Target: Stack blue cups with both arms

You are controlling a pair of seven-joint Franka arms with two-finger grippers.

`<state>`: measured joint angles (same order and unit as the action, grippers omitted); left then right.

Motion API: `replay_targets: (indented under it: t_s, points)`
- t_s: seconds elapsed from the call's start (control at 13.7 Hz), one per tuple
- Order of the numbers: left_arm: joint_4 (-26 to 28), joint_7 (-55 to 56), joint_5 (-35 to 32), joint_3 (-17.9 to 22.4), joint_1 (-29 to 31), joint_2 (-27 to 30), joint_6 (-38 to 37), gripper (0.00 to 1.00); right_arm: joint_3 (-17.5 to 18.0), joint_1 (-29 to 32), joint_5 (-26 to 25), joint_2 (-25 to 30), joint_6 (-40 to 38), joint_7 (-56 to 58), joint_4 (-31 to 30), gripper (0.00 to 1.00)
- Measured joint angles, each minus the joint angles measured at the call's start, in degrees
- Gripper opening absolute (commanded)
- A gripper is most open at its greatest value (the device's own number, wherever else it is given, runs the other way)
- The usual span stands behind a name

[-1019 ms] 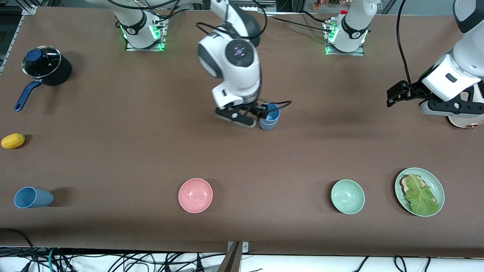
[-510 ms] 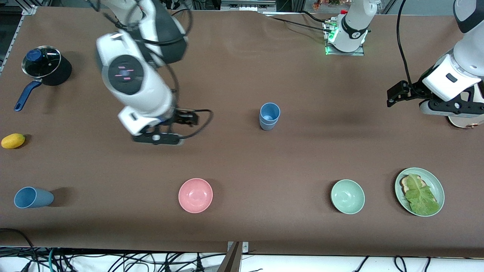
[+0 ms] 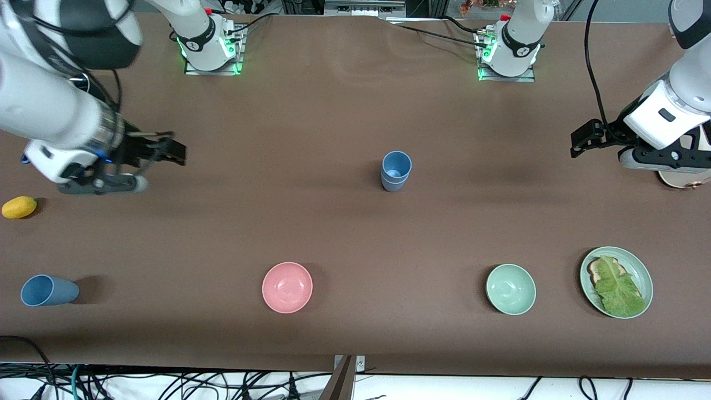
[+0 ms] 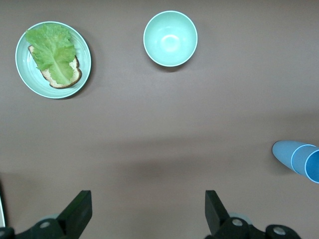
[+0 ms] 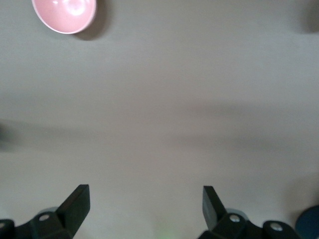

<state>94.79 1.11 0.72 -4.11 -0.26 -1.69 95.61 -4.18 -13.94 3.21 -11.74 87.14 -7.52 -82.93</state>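
A lone mid-blue cup (image 3: 49,290) lies on its side at the right arm's end. The right gripper (image 5: 144,209) hovers spread wide. Mid-table, the stacked blue cups (image 3: 395,171) stand upright, nested. The left gripper (image 4: 148,215) waits, spread wide.

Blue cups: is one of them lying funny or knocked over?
Yes. One blue cup lies on its side near the right arm's end of the table, level with the pink bowl. The stacked cups stand upright mid-table. Nothing looks spilled or broken.
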Motion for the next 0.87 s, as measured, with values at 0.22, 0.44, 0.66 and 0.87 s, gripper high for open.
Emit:
replay_targets:
  t_s: [0.22, 0.44, 0.66, 0.87]
  points:
    - [0.0, 0.0, 0.0, 0.0, 0.0, 0.0, 0.0, 1.0, 8.1, 9.1, -2.7, 5.3, 0.1, 1.7, -4.1, 1.0]
    - [0.0, 0.0, 0.0, 0.0, 0.0, 0.0, 0.0, 1.0, 10.7, 11.1, -3.9, 7.2, 0.2, 1.7, -4.7, 1.0]
    - [0.0, 0.0, 0.0, 0.0, 0.0, 0.0, 0.0, 1.0, 10.7, 11.7, -3.9, 6.9, 0.2, 1.7, -4.6, 1.0]
    - [0.0, 0.0, 0.0, 0.0, 0.0, 0.0, 0.0, 1.0, 10.8, 11.7, -3.9, 6.8, 0.2, 1.7, -4.6, 1.0]
